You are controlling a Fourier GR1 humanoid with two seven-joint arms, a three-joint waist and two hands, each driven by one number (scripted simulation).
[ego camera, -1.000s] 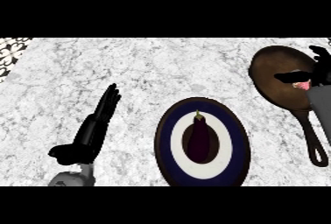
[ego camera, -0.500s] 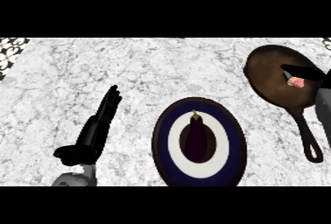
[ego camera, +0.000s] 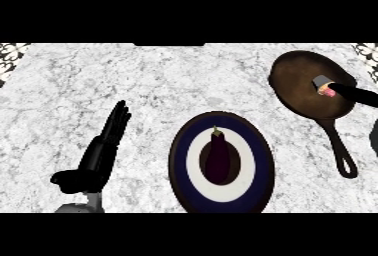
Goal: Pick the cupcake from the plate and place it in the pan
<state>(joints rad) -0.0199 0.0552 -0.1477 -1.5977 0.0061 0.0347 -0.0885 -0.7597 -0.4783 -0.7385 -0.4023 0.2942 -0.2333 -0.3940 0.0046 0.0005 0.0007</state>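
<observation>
— Cupcake (ego camera: 322,83)? Where, and pointing which way?
— Inside the pan (ego camera: 306,85), toward its right side; tipped over, long axis slanting far-left to near-right, grey wrapper end far-left, pink top near-right against the black fingers (ego camera: 357,94) of the right hand (ego camera: 362,95); whether pinched or merely touched, cannot tell.
— The pan itself?
— Far right; dark brown, round, handle running near and slightly right.
— Left hand (ego camera: 103,150)?
— Near left, resting; fingers straight and together, pointing far, thumb out to the left; holding nothing.
— Surface and surroundings?
— Mottled white-grey marble counter (ego camera: 170,85); patterned tile just showing at both far corners.
— Count?
— One cupcake; one pan; one plate (ego camera: 221,162), dark blue rim, white ring, dark centre, near centre; one aubergine (ego camera: 218,156) on it, lengthwise near-to-far, stem far; two hands.
</observation>
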